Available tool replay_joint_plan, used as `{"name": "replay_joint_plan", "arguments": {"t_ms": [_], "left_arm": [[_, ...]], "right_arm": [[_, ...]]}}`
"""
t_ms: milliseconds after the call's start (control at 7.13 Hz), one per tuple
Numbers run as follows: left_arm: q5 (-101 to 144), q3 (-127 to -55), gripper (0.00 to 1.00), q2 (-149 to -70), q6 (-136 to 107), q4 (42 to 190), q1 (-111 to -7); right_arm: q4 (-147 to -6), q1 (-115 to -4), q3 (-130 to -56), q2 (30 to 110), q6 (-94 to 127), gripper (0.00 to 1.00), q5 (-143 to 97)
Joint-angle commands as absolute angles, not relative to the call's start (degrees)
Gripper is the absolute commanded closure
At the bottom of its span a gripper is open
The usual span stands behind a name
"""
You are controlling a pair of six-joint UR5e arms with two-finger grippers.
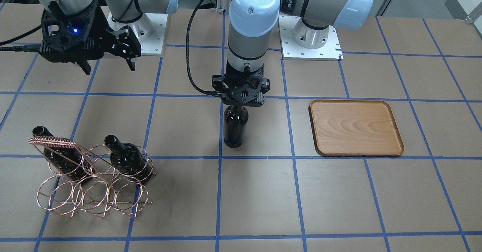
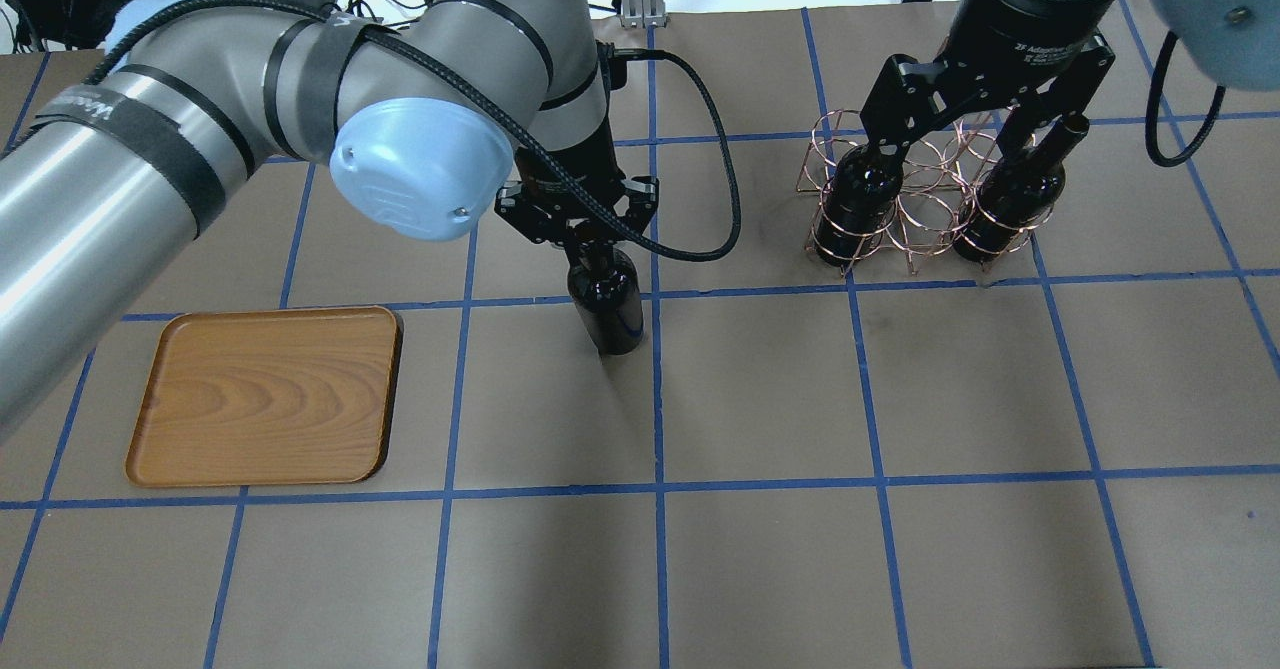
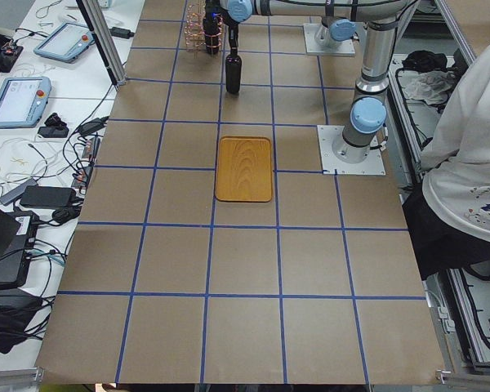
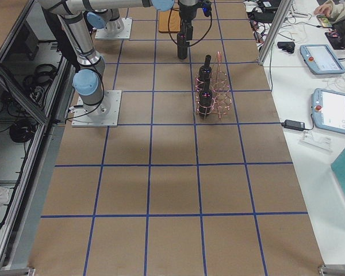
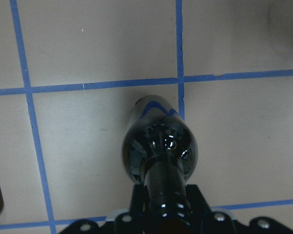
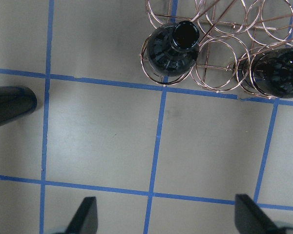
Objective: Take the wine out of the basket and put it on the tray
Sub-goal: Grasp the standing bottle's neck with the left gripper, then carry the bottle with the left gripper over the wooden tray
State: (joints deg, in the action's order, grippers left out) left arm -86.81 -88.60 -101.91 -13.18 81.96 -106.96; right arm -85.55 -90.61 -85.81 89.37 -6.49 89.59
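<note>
We think step is carry: wine out of basket, not yet on tray. Left gripper (image 2: pixel 580 224) clamped on neck of wine (image 2: pixel 607 299). Bottle upright, right under gripper, in middle of surface (image 2: pixel 760 399). We cannot tell if bottom touches surface. Next move, we guess: slide wine toward left edge, over tray (image 2: pixel 265 394), lower slowly, let go. Right gripper (image 2: pixel 975 134) has fingers apart and holds nothing. It is above basket (image 2: pixel 925 199) toward right edge, with two other bottles (image 2: pixel 860 199) inside.

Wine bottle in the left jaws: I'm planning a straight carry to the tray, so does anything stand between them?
Nothing visible does. Between the wine bottle and the tray there is only table paper with blue tape lines. The basket, with two more bottles, stands on the opposite side.
</note>
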Motion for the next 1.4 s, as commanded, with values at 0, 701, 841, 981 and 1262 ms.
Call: {"name": "replay_joint_plan", "arguments": {"t_ms": [0,701,841,981,1262], "left_arm": [[-86.92,-90.6,0.95,-97.67,-4.08,82.88,-97.09],[-93.08,-100.54,0.95,-87.81,30.96,84.19,-67.73],[-92.99,-103.07,0.95,-87.02,32.76,84.81,-63.33],[-92.81,-104.92,0.95,-86.84,32.78,84.64,-62.24],[-93.08,-105.29,0.93,-86.84,33.05,84.73,-61.52]], "right_arm": [[-86.13,-90.62,-85.87,89.47,-6.68,0.0,90.0],[-86.4,-90.44,-85.87,91.75,-9.75,0.0,90.09],[-86.14,-90.44,-85.87,91.84,-10.54,0.0,90.26],[-85.52,-90.44,-85.96,92.8,-10.98,0.0,91.31],[-85.6,-90.53,-86.74,92.9,-12.3,0.0,93.25]]}}
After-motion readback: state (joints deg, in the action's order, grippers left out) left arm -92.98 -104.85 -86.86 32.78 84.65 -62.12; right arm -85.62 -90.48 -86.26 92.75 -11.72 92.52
